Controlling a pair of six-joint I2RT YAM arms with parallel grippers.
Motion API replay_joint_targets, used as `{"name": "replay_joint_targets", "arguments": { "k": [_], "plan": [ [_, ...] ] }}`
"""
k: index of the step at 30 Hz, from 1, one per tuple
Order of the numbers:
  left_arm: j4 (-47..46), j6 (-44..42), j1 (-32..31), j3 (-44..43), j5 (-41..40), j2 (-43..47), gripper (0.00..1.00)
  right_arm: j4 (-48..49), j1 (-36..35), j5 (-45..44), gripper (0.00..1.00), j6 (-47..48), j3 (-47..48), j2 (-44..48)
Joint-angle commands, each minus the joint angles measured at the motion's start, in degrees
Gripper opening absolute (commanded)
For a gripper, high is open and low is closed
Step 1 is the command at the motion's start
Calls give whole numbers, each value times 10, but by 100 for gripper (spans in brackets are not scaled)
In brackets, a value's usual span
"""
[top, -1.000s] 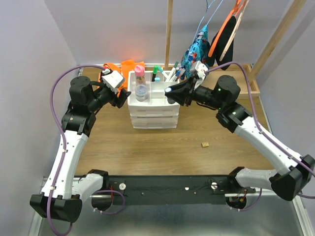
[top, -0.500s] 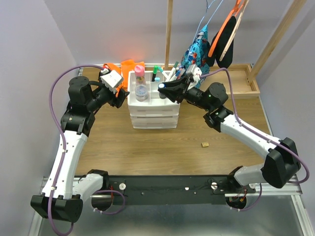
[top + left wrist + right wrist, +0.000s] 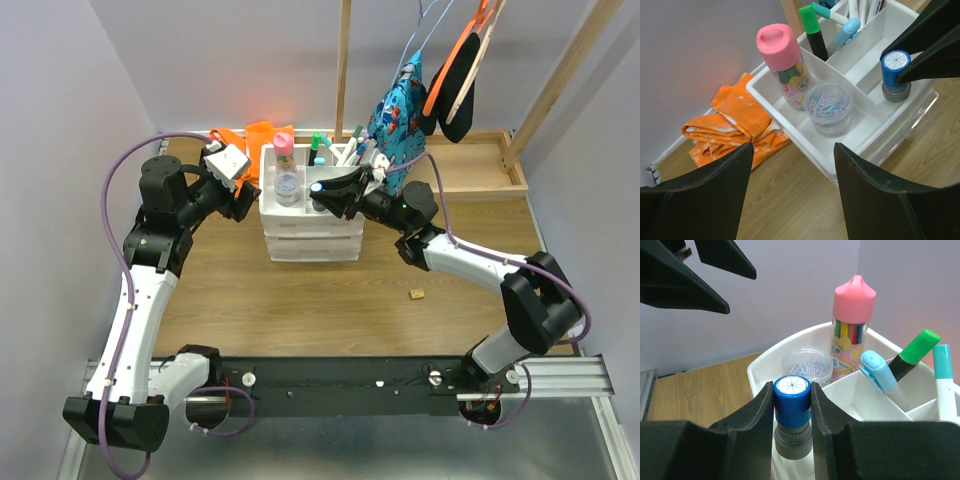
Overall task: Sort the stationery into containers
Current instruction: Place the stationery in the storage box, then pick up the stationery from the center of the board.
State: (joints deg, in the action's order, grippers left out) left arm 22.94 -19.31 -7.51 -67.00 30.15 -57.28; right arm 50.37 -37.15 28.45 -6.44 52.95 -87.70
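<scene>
Right tool slid left — blue-capped stamp pinched upright within it

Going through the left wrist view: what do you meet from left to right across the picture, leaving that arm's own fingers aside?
orange cloth → pink-capped tube of pens → clear round jar of paper clips → blue-topped stamp, gripped by the right end effector
</scene>
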Motion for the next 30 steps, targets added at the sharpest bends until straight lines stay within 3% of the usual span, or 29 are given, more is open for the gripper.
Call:
{"name": "replay_joint_targets", "arguments": {
  "k": [1,6,12,16,21,24,26,28,30],
  "plan": [
    [12,5,8,17,-11,7,75,81,-9,-2,21,17,-14,-33],
    [22,4,16,21,-12,16,75,96,-15,-6,24,17,-33,-38],
    [17,6,20,21,-9,16,75,83,-20,-11,50,24,-44,-9],
    [1,11,20,26,-7,20,75,-45,-20,-37,65,43,-5,23],
    [-14,29,29,42,10,45,75,-177,-21,-54,67,112,8,116],
    [-6,26,37,35,9,58,75,-330,-20,-109,67,138,20,201],
    [-2,17,40,34,10,64,74,-484,-20,-113,66,175,25,240],
    [0,12,43,35,10,71,74,-675,-20,-96,66,264,43,282],
    [3,9,43,35,12,74,74,-795,-20,-108,71,351,61,297]
  ]
}}
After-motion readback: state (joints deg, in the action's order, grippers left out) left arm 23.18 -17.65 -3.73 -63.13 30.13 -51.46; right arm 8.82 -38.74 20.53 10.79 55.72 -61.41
